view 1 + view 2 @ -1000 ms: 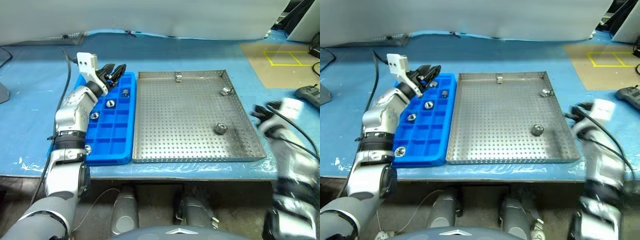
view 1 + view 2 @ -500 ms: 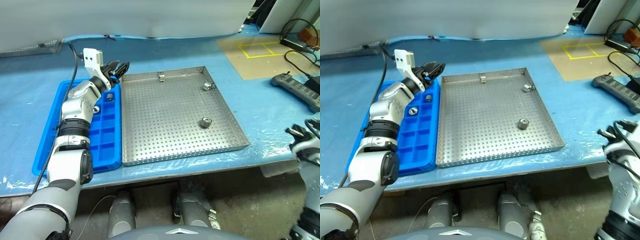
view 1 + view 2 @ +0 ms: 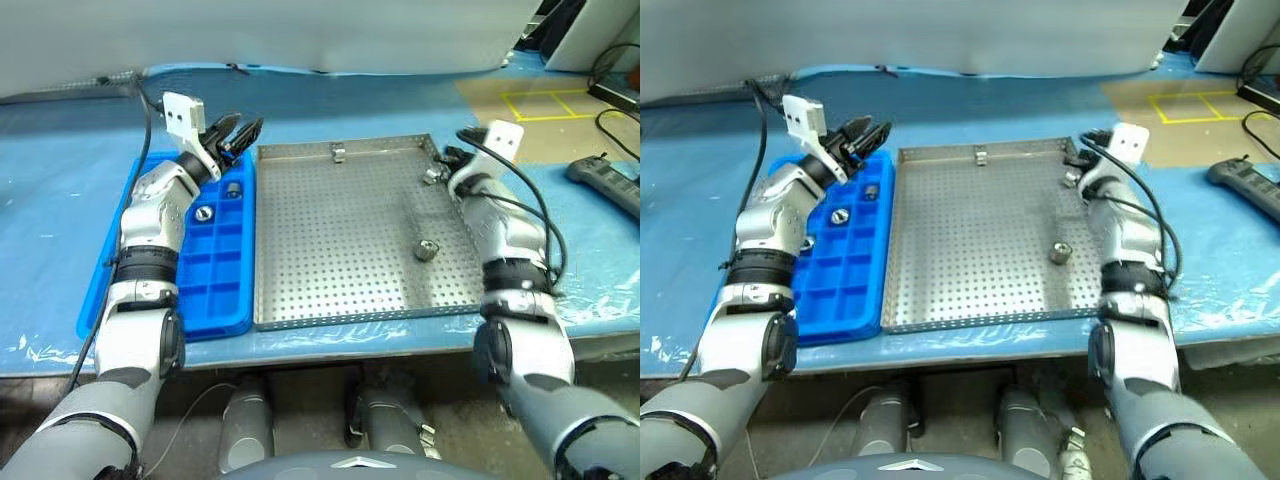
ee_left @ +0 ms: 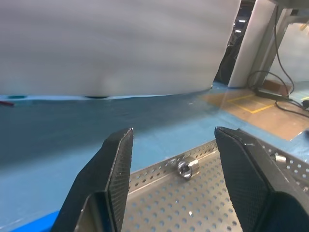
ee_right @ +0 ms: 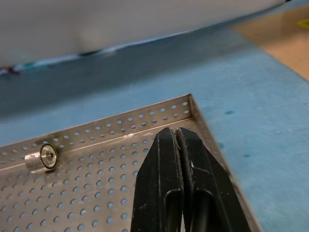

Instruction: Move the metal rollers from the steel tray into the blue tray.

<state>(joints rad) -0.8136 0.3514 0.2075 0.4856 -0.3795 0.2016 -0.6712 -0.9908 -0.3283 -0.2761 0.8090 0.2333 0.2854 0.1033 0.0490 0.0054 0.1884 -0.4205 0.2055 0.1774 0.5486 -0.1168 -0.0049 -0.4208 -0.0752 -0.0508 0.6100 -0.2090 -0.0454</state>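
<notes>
The right gripper [image 5: 176, 137] hangs with its fingers pressed flat together, gripping nothing, over the steel tray's [image 3: 350, 300] 1 o'clock corner. The left gripper [image 4: 174, 145] holds its fingers apart, about half spread and empty, above the 12 o'clock end of the blue tray [image 3: 215, 290], pointing toward the steel tray's far rim.

Three metal rollers remain on the perforated floor: one against the far rim at 12 o'clock [image 3: 338, 153], one in the 1 o'clock corner just beside the right gripper [image 3: 432, 175], one lying at about 4 o'clock from the tray's middle [image 3: 427, 249]. At least three more rollers sit in compartments of the blue tray [image 3: 204, 213] [image 3: 233, 190], which lies touching the steel tray at its 9 o'clock side.

Both trays rest on a counter [image 3: 60, 230] covered in blue sheeting, its near edge wrapped in wrinkled clear film. A pale wall [image 3: 300, 30] rises behind the counter. At 2 o'clock, a brown patch on the counter carries yellow tape lines [image 3: 535, 103], with a dark handheld controller [image 3: 605, 180] and black cables nearby. No readable writing or brand marks appear anywhere.
</notes>
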